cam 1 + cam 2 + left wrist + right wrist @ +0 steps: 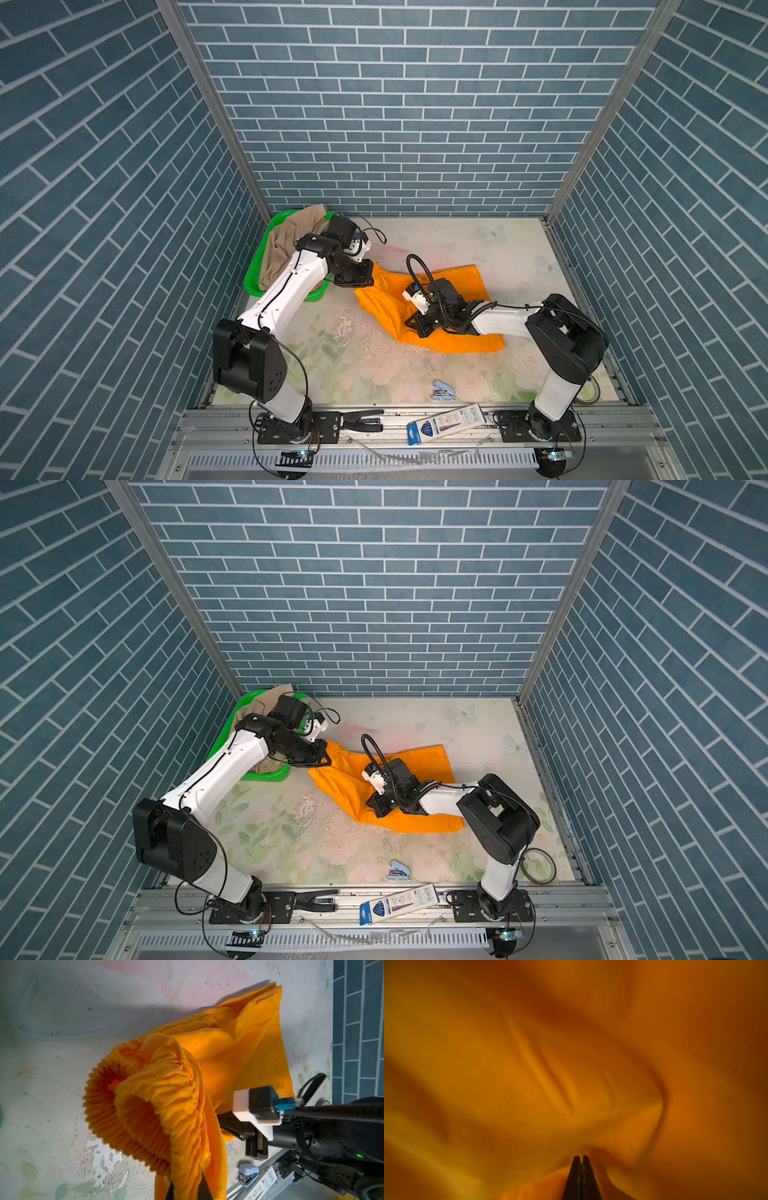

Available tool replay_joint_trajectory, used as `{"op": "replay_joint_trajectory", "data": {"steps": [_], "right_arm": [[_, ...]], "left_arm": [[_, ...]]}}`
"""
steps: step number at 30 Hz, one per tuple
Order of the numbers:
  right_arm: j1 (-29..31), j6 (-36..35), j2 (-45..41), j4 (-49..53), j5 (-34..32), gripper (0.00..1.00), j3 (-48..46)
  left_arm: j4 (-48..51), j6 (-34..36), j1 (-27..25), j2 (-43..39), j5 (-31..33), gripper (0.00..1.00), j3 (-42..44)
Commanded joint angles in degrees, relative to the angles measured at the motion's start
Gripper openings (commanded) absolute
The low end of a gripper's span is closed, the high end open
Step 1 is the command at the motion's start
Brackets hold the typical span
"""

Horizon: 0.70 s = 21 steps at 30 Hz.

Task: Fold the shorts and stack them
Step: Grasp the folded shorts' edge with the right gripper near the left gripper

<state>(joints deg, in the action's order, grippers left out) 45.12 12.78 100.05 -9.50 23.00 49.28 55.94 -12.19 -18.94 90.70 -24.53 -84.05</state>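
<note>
**Orange cloth pinched at two points, not yet folded**

Both grips on the orange shorts (386, 309). At the left gripper (185, 1187): narrow, closed on the gathered waistband, holding that end up off the worktop (457, 245) so that the elastic ring gapes open just in front of the fingers. At the right gripper (580, 1159): tips pressed together, low in the leg cloth, creases running straight into them. By the look of it a thin pinch of fabric, though hard to prove from so close. Between the two grippers: a slack span of orange, part raised, part lying flat beyond and beneath the right gripper.

Why so held, as a guess: two anchor points set apart along the garment, to draw it taut and spread it flat before any fold. No fold made so far, nothing stacked.

Behind the left gripper, close by its wrist: the beige shorts (286, 245), crumpled in the green basket (254, 279) and draped over its rim, well apart from the right gripper. Probably parked there until the orange pair is dealt with.

Count: two pairs of shorts, one orange and one beige. Two grippers, both busy on the orange pair. One basket. Down by the arm bases, well clear of both grippers: one small stapler (443, 390) and one flat blue-and-white packet (446, 422), neither part of the job.
</note>
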Motion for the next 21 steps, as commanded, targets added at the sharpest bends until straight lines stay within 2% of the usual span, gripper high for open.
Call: {"op": "replay_joint_trajectory", "data": {"steps": [1,5,14,21], "right_arm": [[-2.7,1.2,-3.4,-0.8,-3.7,0.00,1.7],[-4.5,0.0,-0.2,-0.9,-4.9,0.00,6.0],[-7.4,1.0,12.9,-5.4,-5.7,0.00,17.6],[-8.4,4.1,25.0,-7.0,-1.0,0.00,27.3]], "left_arm": [[4.0,2.7,-0.2,0.4,1.5,0.00,-2.7],[4.4,3.1,-0.2,0.9,1.6,0.00,-3.4],[5.4,4.0,-0.2,1.3,2.2,0.00,-4.3],[5.8,4.9,-0.3,2.4,1.4,0.00,-4.8]]}}
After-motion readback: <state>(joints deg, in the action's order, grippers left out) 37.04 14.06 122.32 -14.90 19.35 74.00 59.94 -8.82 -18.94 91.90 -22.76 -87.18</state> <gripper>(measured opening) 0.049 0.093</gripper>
